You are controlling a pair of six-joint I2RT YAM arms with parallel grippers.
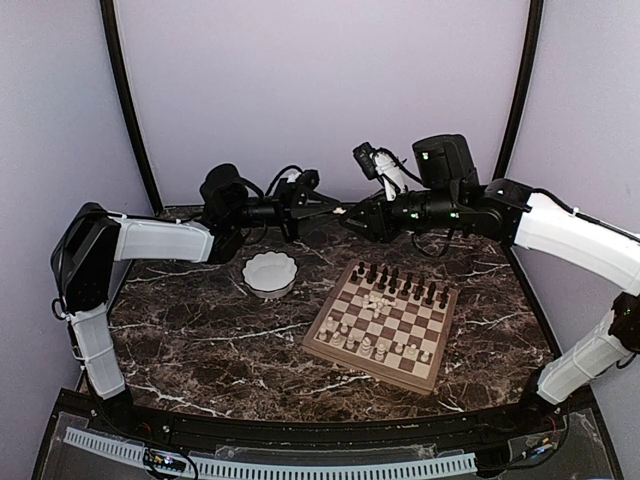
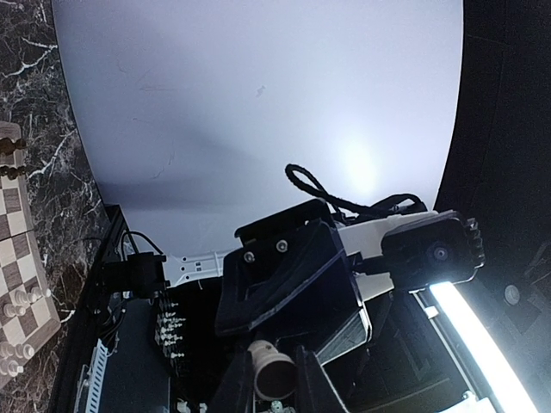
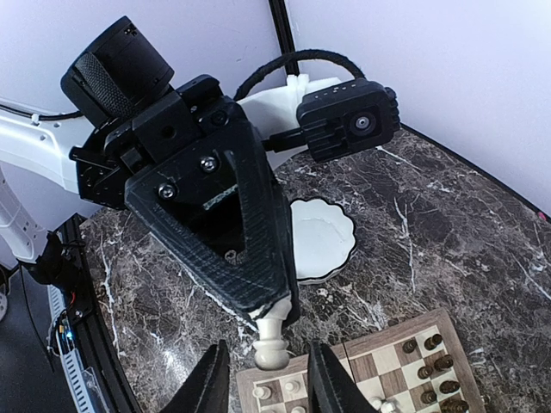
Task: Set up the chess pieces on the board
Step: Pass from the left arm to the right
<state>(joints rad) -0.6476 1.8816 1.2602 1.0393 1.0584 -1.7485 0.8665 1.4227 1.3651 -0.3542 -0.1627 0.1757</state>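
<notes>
My two grippers meet in mid-air over the back of the table. My left gripper (image 1: 333, 210) is shut on the base end of a pale cream chess piece (image 3: 274, 344). The piece's head points toward my right gripper (image 3: 271, 383), whose jaws stand open on either side of the head without touching it. In the left wrist view the piece (image 2: 275, 372) sits between my left fingertips (image 2: 232, 389). The board (image 1: 365, 368) lies right of centre, with dark pieces (image 1: 400, 282) along its far rows and pale pieces (image 1: 375, 345) along its near rows.
A white scalloped bowl (image 1: 269, 273) stands left of the board, under the left arm; it looks empty in the right wrist view (image 3: 323, 237). Dark marble table, purple walls on three sides. A few pale pieces (image 1: 377, 299) lie mid-board.
</notes>
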